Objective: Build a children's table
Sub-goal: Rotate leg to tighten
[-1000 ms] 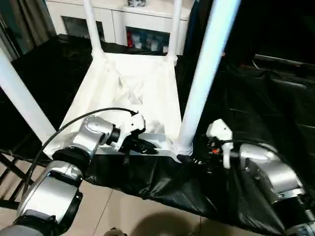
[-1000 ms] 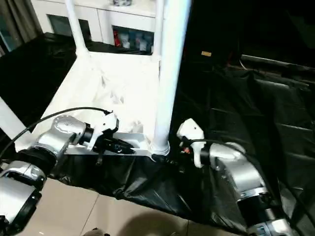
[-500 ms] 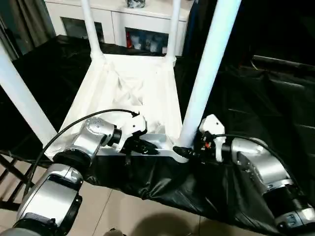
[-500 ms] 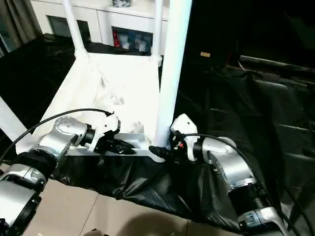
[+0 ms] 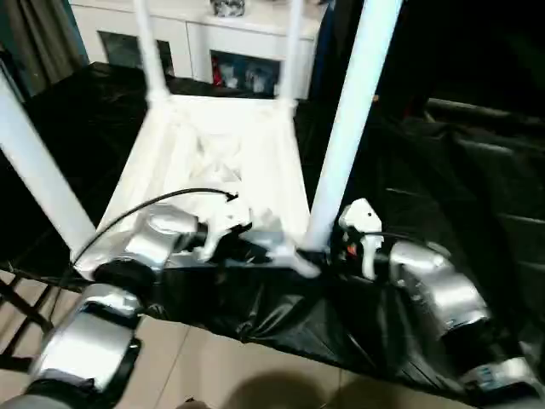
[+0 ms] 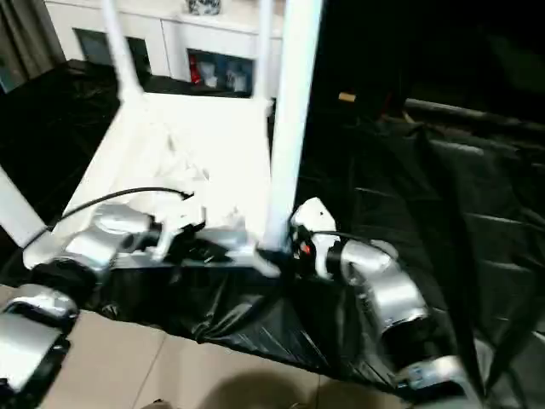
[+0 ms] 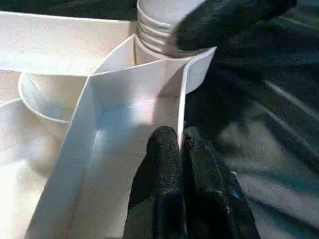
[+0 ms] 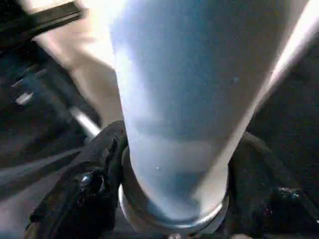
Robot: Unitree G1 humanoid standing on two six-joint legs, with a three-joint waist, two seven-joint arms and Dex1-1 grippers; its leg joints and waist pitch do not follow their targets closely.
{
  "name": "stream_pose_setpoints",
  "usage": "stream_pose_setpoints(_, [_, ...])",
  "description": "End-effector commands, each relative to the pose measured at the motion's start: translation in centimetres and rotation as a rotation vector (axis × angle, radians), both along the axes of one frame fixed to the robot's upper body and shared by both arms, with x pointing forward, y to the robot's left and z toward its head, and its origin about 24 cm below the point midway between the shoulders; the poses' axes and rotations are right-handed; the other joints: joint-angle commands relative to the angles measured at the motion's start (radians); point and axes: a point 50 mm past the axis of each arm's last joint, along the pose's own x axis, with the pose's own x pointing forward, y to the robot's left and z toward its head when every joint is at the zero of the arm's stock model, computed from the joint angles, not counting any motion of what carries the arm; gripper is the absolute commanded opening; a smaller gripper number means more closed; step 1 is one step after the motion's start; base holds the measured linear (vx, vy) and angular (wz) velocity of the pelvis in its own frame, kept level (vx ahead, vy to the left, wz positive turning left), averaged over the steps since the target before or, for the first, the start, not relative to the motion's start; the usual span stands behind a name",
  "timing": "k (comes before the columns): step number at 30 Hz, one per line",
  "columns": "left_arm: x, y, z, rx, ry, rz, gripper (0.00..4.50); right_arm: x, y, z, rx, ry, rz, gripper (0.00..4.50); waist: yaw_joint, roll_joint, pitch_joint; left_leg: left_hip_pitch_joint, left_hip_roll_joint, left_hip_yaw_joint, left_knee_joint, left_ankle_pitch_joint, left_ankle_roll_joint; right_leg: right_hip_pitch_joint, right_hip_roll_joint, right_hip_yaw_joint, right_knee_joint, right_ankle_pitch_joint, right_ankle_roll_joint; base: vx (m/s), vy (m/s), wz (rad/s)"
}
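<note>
The white tabletop (image 5: 217, 162) lies ribbed underside up on black sheeting (image 5: 443, 196); my left gripper (image 7: 180, 149) pinches its near wall; my right gripper (image 8: 174, 189) clasps the near-right leg (image 5: 345, 145) at its base.

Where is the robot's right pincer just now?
The right pincer is at the near right corner of the upturned tabletop, its black fingers on either side of the foot of the white leg standing there.
</note>
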Motion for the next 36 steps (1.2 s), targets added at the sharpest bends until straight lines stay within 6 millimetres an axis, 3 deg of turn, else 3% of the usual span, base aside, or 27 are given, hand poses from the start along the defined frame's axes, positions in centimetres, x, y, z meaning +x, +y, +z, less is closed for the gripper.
stream_pose_setpoints(1, [-0.1,-1.2,-1.4,0.009,0.029,0.115,0.00,-0.9,1.4,-2.0,0.007,0.087,-0.052,2.69,-0.006,-0.005,-0.045,0.009,-0.005,-0.003,-0.082,-0.408,-0.007,0.023,-0.051,0.016,-0.119,-0.605,-0.082,0.000,0.000,0.00])
stream_pose_setpoints(2, [-0.1,-2.8,-1.6,-0.003,0.035,0.128,0.00,-1.0,2.5,-2.5,0.027,0.108,-0.117,2.69,-0.008,-0.005,-0.046,0.006,-0.006,-0.004,-0.084,-0.403,-0.006,0.024,-0.051,0.015,-0.119,-0.593,-0.083,0.000,0.000,0.00])
stream_pose_setpoints(3, [-0.2,-4.0,-1.8,-0.008,0.035,0.141,0.00,-0.9,3.6,-2.8,0.040,0.118,-0.164,2.69,-0.010,-0.001,-0.044,0.009,-0.005,-0.004,-0.087,-0.411,-0.011,0.017,-0.050,0.016,-0.122,-0.586,-0.088,0.000,0.000,0.00])
stream_pose_setpoints(4, [-0.2,-4.0,-1.8,-0.008,0.035,0.141,0.00,-0.9,3.6,-2.8,0.040,0.118,-0.164,2.69,-0.017,-0.002,-0.043,0.011,-0.007,-0.007,-0.087,-0.439,-0.014,0.017,-0.048,0.011,-0.126,-0.605,-0.083,0.000,0.000,0.00])
stream_pose_setpoints(8, [-0.5,-6.8,-2.1,0.008,0.015,0.157,0.00,-0.1,8.4,-1.4,0.100,0.036,-0.157,2.69,-0.033,-0.002,-0.043,0.013,-0.010,-0.016,-0.094,-0.494,-0.011,0.018,-0.048,0.000,-0.140,-0.620,-0.064,0.000,0.000,0.00])
stream_pose_setpoints(10, [-0.5,-6.7,-2.0,0.016,0.004,0.154,0.00,0.1,8.9,-0.8,0.116,-0.004,-0.121,3.24,-0.042,-0.003,-0.043,0.013,-0.014,-0.020,-0.095,-0.518,0.002,0.023,-0.045,-0.006,-0.148,-0.618,-0.056,0.000,0.000,0.00])
stream_pose_setpoints(12, [-0.3,-6.1,-1.8,0.019,-0.012,0.142,0.00,0.1,8.1,-0.2,0.158,-0.017,-0.079,3.38,-0.042,-0.004,-0.046,0.008,-0.015,-0.023,-0.100,-0.498,0.019,0.029,-0.050,-0.006,-0.147,-0.598,-0.059,0.000,0.000,0.00])
stream_pose_setpoints(15, [-0.3,-5.3,-1.6,0.016,-0.023,0.120,0.00,0.1,6.9,0.1,0.162,-0.032,-0.043,3.69,-0.040,0.000,-0.049,0.001,-0.007,-0.021,-0.106,-0.467,0.034,0.036,-0.053,-0.003,-0.138,-0.489,-0.097,0.000,0.000,0.00])
stream_pose_setpoints(16, [-0.3,-4.7,-1.3,0.008,-0.033,0.093,0.00,0.0,5.8,0.3,0.146,-0.050,-0.014,3.77,-0.037,-0.002,-0.049,0.001,-0.006,-0.017,-0.106,-0.456,0.038,0.035,-0.054,0.001,-0.134,-0.452,-0.114,0.000,0.000,0.00])
stream_pose_setpoints(17, [-0.5,-3.8,-0.9,-0.025,-0.043,0.037,0.00,0.1,4.0,0.6,0.119,-0.075,0.024,3.88,-0.037,-0.016,-0.049,0.000,-0.007,-0.013,-0.104,-0.447,0.048,0.037,-0.052,0.001,-0.135,-0.443,-0.117,0.000,0.000,0.00])
stream_pose_setpoints(18, [-0.6,-3.4,-0.8,-0.034,-0.037,0.033,0.00,0.1,3.5,0.7,0.111,-0.083,0.037,3.88,-0.029,-0.010,-0.050,-0.002,-0.004,-0.011,-0.103,-0.417,0.060,0.040,-0.057,0.007,-0.127,-0.412,-0.131,0.000,0.000,0.00])
stream_pose_setpoints(21, [-0.8,-1.9,-0.3,-0.055,-0.054,-0.020,0.00,0.1,1.6,1.1,0.090,-0.110,0.105,3.88,-0.027,-0.014,-0.055,-0.010,-0.002,-0.005,-0.101,-0.340,0.071,0.048,-0.058,0.011,-0.114,-0.330,-0.159,0.000,0.000,0.00])
stream_pose_setpoints(23, [-1.2,-0.3,0.2,-0.081,-0.033,-0.064,0.00,-0.4,0.4,1.4,0.080,-0.094,0.234,3.88,-0.025,-0.018,-0.054,-0.009,-0.001,0.002,-0.096,-0.320,0.080,0.040,-0.059,0.014,-0.112,-0.336,-0.171,0.000,0.000,0.00])
stream_pose_setpoints(25, [-1.5,0.3,0.5,-0.097,-0.026,-0.091,0.00,-0.7,0.0,1.5,0.069,-0.087,0.305,3.88,-0.021,-0.019,-0.053,-0.009,0.001,0.004,-0.093,-0.311,0.086,0.039,-0.060,0.017,-0.110,-0.357,-0.173,0.025,-0.026,0.01])
stream_pose_setpoints(26, [-1.6,0.6,0.6,-0.105,-0.024,-0.102,0.00,-0.9,-0.3,1.6,0.060,-0.081,0.345,3.88,-0.016,-0.017,-0.058,-0.007,0.002,0.007,-0.090,-0.268,0.088,0.041,-0.059,0.017,-0.102,-0.302,-0.184,0.062,-0.049,0.02])
stream_pose_setpoints(28, [-1.9,1.4,0.8,-0.106,-0.006,-0.130,0.00,-1.3,-0.8,1.8,0.044,-0.048,0.448,3.88,-0.009,-0.023,-0.059,-0.010,0.002,0.014,-0.085,-0.180,0.104,0.045,-0.055,0.016,-0.088,-0.179,-0.219,0.060,-0.044,0.02])
stream_pose_setpoints(30, [-2.2,2.1,1.0,-0.104,0.014,-0.155,0.00,-1.6,-1.2,2.0,0.022,-0.022,0.532,3.88,-0.004,-0.021,-0.058,-0.012,0.001,0.018,-0.080,-0.131,0.120,0.046,-0.052,0.016,-0.075,-0.099,-0.239,0.057,-0.026,0.00])
stream_pose_setpoints(36, [-2.6,2.9,1.0,-0.082,0.028,-0.201,0.00,-1.5,-1.3,2.1,-0.035,-0.006,0.624,3.64,-0.001,-0.016,-0.054,-0.005,0.005,0.021,-0.078,-0.145,0.103,0.045,-0.048,0.014,-0.064,-0.064,-0.266,0.009,-0.002,0.00])
